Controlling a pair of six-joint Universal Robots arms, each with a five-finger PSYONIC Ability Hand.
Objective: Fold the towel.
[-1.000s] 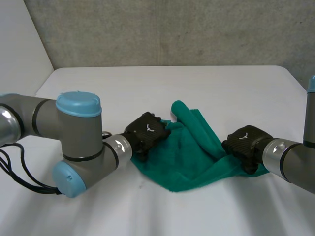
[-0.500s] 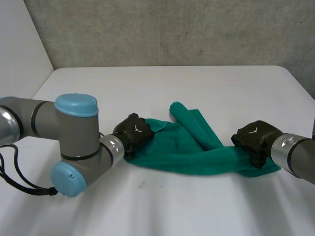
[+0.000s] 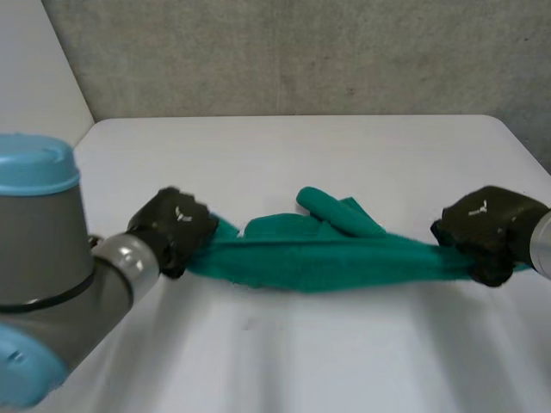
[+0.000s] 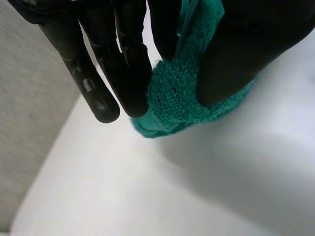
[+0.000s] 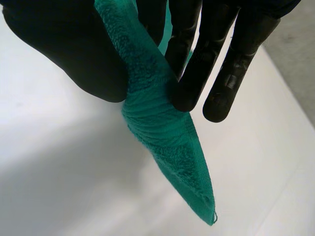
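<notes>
A green towel (image 3: 327, 261) stretches in a narrow band between my two hands, just above the white table (image 3: 284, 155), with a rolled fold rising behind its middle. My left hand (image 3: 172, 228) pinches the towel's left end. In the left wrist view that end (image 4: 179, 98) is squeezed between the thumb and the fingers (image 4: 129, 73). My right hand (image 3: 486, 231) grips the right end. In the right wrist view a pointed corner of the towel (image 5: 167, 142) hangs out below the thumb and the fingers (image 5: 197, 64).
A grey wall (image 3: 284, 52) rises behind the table's far edge. The table's right edge runs close beside my right hand. Bare tabletop lies in front of and behind the towel.
Both hands have moved apart, the left to the left and the right to the right. The bunched towel has been pulled into a long taut band. My left hand has closed on its end.
</notes>
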